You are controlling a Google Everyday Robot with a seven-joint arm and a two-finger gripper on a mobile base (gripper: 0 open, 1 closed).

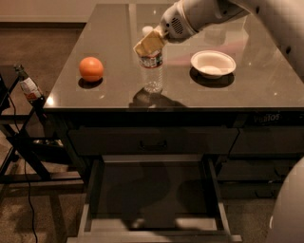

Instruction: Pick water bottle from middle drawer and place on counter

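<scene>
One gripper [149, 45] prob. clamped on water bottle [153, 75], upright on counter [237, 92], close to front edge.

claw [149, 43] at water bottle [153, 71] top hides neck — arm [223, 9] cut off right; middle drawer [89, 204] front cropped

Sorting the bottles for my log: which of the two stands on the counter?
The clear water bottle, with the tool at its top. The brown bottle is off the counter, to its left.
</scene>
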